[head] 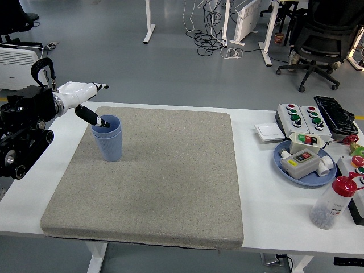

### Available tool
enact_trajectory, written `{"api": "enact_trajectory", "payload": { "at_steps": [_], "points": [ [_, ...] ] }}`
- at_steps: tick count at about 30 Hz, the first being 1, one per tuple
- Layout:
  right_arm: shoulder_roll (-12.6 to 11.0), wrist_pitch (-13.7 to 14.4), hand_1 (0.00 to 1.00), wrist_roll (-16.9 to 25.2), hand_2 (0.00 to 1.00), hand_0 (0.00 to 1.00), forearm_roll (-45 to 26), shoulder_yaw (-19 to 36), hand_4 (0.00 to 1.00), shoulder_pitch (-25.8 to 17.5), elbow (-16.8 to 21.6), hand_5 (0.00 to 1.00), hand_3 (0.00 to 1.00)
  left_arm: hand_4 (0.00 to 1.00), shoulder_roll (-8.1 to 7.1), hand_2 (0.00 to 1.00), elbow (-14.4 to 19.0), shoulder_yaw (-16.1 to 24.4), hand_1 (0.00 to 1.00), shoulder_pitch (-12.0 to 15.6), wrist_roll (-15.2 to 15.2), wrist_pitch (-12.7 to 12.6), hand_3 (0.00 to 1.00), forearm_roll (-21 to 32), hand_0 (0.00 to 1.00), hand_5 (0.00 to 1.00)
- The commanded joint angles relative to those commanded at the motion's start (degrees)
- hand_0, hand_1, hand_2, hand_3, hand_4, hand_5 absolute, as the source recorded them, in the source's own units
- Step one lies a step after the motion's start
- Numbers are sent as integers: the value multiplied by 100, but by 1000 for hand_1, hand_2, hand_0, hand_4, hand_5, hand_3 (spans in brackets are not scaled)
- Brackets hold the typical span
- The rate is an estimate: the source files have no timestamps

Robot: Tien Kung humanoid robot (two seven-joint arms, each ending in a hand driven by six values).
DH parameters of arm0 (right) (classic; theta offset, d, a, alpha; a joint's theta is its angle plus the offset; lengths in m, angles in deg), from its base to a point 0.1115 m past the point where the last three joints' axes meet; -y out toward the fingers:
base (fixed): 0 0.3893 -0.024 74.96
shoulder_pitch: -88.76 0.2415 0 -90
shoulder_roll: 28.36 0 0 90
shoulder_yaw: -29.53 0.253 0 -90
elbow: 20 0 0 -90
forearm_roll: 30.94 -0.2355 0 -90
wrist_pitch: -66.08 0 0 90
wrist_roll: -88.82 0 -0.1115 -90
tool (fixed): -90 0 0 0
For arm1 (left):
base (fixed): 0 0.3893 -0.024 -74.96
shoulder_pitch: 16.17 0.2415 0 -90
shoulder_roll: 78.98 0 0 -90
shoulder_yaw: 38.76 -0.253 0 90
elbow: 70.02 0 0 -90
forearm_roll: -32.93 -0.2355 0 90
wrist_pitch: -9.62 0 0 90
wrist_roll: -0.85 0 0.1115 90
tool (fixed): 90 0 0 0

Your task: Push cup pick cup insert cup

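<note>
Two light-blue plastic cups (107, 138) sit nested on the grey felt mat (153, 176) near the desk's far-left corner, left hand (85, 99) spread, one fingertip (104, 123) at the rim — could snag and topple them.

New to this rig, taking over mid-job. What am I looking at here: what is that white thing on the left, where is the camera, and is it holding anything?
The camera sits high on the robot, looking down over a white table. The white thing is the robot's left hand, on a black arm. Its fingers are spread and hold nothing; one fingertip is at the rim of the blue cups, one nested inside the other, on a grey mat. On the right lie button boxes, a blue plate and a red-capped bottle. The right arm is out of view.
</note>
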Motion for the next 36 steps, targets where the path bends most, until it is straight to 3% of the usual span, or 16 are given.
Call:
{"api": "enact_trajectory", "payload": {
  "at_steps": [5,6,11,12,15,17,18,21,26,30,36],
  "points": [
    [0,-3,643,-4,651,705,10,5,79,2,-1,459,583,998,-30,998,81,93,949,31,-91,-201,998,77,894,554],
    [0,-1,643,1,652,705,-4,-3,78,1,-1,456,583,881,-51,998,142,104,919,65,-104,-396,998,206,871,754],
    [0,0,643,15,652,705,-39,-20,78,-2,-4,456,583,881,-118,998,449,322,919,318,-225,-1480,998,1185,871,754],
    [-1,0,643,18,651,705,-47,-25,78,-2,-4,456,583,760,-122,913,554,437,841,409,-264,-1703,914,1409,781,853],
    [0,1,643,24,651,705,-62,-32,78,-6,-5,456,583,760,-125,913,814,700,841,617,-323,-2414,914,2154,781,853],
    [0,0,643,29,651,705,-67,-37,78,-10,-7,456,583,760,-104,913,1080,960,841,833,-335,-2743,914,2600,781,853],
    [1,0,643,30,651,704,-65,-36,78,-12,-9,457,583,603,-93,743,1250,1111,721,967,-336,-2844,701,2861,674,998],
    [4,-2,643,27,651,704,-49,-26,78,-24,-11,457,583,603,-72,743,1676,1473,721,1312,-272,-2853,701,3606,674,998],
    [4,-3,642,28,651,704,-35,-17,78,-35,-13,455,583,573,25,734,2288,2148,712,1926,139,-2593,693,4798,676,998],
    [5,-6,643,11,650,704,43,17,78,-44,-15,456,583,565,143,735,2696,2713,712,2409,398,-2592,711,5766,682,998],
    [-4,-3,641,3,651,704,100,50,78,-48,-17,456,583,566,417,740,3380,3680,713,3344,632,-2254,718,7196,698,998]
  ]
}}
